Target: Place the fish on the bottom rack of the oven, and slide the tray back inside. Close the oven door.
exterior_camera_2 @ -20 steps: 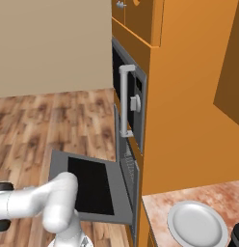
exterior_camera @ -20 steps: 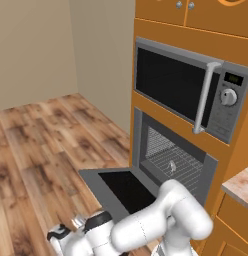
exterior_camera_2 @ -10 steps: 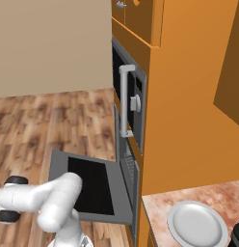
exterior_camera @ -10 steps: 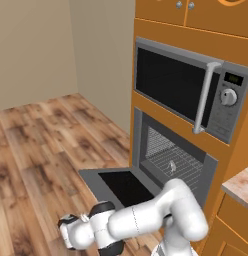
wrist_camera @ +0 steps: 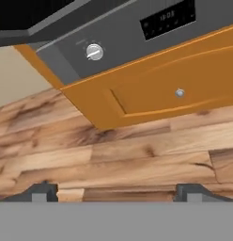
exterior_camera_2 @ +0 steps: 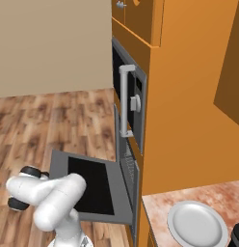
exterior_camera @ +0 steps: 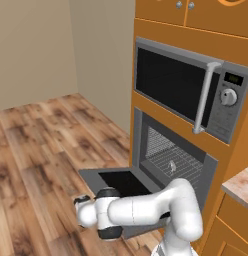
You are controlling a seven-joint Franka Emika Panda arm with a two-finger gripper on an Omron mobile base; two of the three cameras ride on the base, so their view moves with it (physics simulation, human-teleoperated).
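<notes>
The oven (exterior_camera: 168,150) stands open, and its oven door (exterior_camera: 118,182) (exterior_camera_2: 90,185) lies folded down flat, black pane up. Inside the dark cavity a small pale fish (exterior_camera: 172,166) sits on the wire rack (exterior_camera: 183,170), which is pushed in. My gripper (exterior_camera: 79,207) (exterior_camera_2: 15,192) hangs low in front of the door's outer edge, pointing down and back toward the oven. In the hand view my gripper (wrist_camera: 117,190) is open, with its two fingertips (wrist_camera: 43,190) far apart and only wood floor between them.
A grey microwave (exterior_camera: 188,92) with a vertical bar handle sits above the oven. A round white plate (exterior_camera_2: 197,224) lies on the speckled counter (exterior_camera_2: 160,207) at the right. The hand view shows a grey appliance panel with a dial (wrist_camera: 94,52) beside an orange drawer front (wrist_camera: 160,89).
The arm has swung the hand up off the floor and in toward the front edge of the lowered door. The jaws stayed open; oven, door and fish have not moved.
</notes>
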